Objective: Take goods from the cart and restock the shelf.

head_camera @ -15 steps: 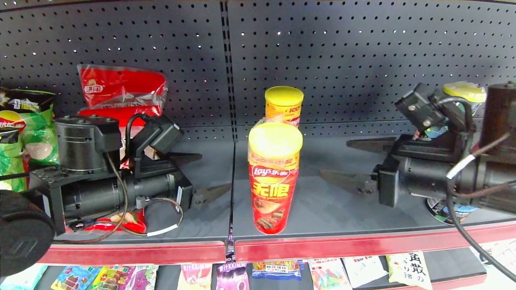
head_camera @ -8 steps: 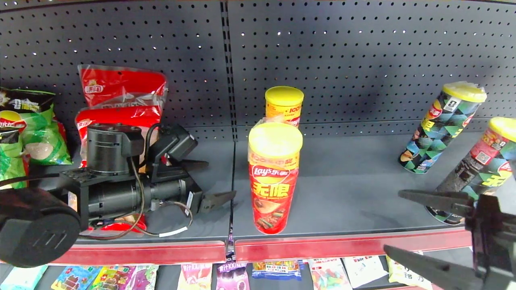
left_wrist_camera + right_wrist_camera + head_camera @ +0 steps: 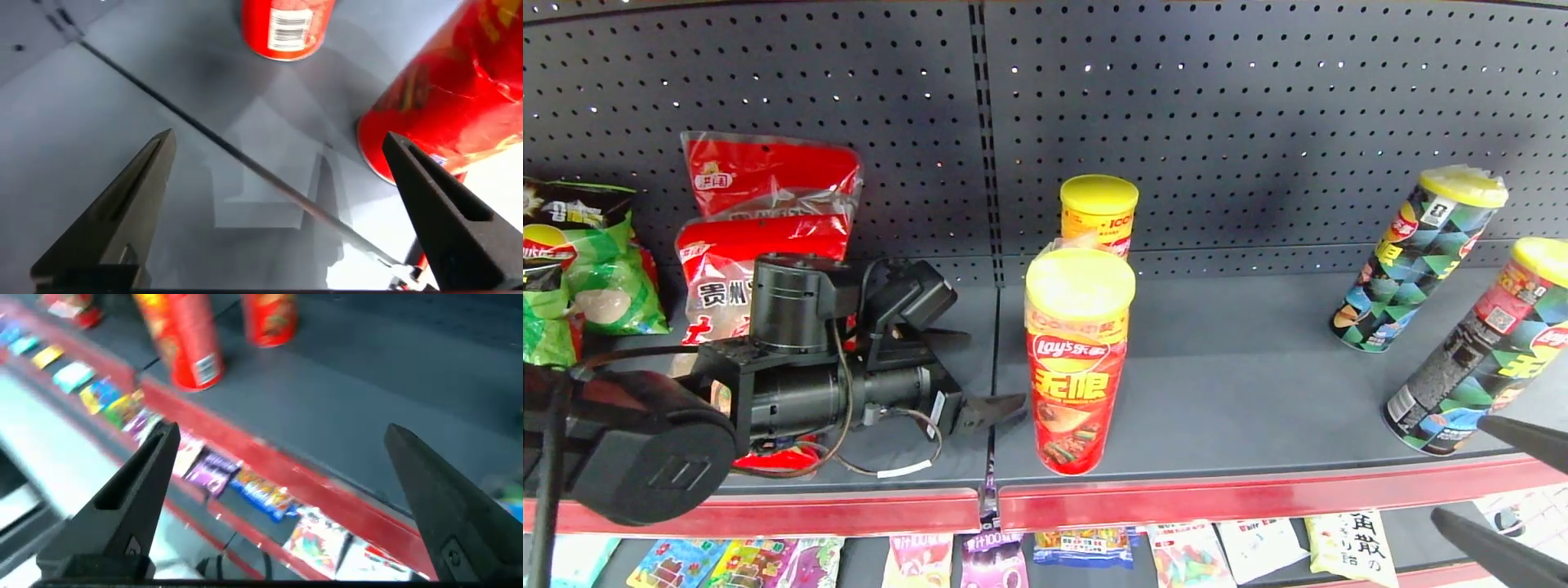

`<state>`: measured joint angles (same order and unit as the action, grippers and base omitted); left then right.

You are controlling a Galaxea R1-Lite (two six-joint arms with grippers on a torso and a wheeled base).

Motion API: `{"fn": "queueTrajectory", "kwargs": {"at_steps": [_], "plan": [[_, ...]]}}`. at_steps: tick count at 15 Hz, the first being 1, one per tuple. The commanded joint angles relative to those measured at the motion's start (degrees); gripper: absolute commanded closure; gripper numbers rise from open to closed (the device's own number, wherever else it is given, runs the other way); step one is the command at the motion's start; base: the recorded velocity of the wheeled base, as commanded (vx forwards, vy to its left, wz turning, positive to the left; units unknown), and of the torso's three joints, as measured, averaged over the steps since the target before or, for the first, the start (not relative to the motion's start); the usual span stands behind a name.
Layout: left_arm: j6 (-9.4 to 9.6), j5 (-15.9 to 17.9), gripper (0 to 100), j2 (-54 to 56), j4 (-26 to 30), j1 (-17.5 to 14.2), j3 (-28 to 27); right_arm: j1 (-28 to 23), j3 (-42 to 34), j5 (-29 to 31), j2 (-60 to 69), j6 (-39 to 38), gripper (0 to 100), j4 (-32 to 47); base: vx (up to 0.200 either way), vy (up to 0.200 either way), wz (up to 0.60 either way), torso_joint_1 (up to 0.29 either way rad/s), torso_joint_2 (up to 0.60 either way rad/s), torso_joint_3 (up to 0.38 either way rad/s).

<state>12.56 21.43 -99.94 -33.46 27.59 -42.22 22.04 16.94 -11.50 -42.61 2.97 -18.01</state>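
Head view: can (image 3: 1078, 367) beside left tool (image 3: 982, 371)

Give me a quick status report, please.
Left pincer open, empty, beside red chip can. Right pincer open, empty, by shelf front edge. Can upright on shelf. Snack bags behind left pincer.

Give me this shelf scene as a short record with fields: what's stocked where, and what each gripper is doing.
shelf: dark metal, red front edge
middle: red chip can upright in front, yellow-lidded can behind it
right end: back patterned can and front patterned can
left end: red snack bags, green bags beside them
left gripper: open, empty, over the shelf left of the red chip can
right gripper: open, empty, by the shelf's front edge at the right end
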Motion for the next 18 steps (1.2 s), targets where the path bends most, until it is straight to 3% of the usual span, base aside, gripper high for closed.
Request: {"fn": "queueTrajectory", "kwargs": {"at_steps": [1,3,10,18], "plan": [[0.01,0.01,0,-0.43,-0.02,0.27,0.12,-3.32,-0.42,0.16,2.62,-0.60,0,0.52,0.000,0.000,0.00,0.000,0.00,0.000],[0.01,0.28,0,-0.17,0.06,0.63,0.20,-6.48,-0.51,0.16,4.02,-2.01,0,1.48,0.000,0.000,0.00,0.000,0.00,0.000],[0.01,0.19,0,-0.52,0.15,2.73,0.38,-6.66,-0.25,0.25,3.85,-2.27,0,1.48,0.000,0.000,0.00,0.000,0.00,0.000],[0.01,0.19,0,-0.96,0.06,2.82,0.20,-6.66,-0.16,0.25,3.85,-2.45,0,1.48,0.000,0.000,0.00,0.000,0.00,0.000]]}}
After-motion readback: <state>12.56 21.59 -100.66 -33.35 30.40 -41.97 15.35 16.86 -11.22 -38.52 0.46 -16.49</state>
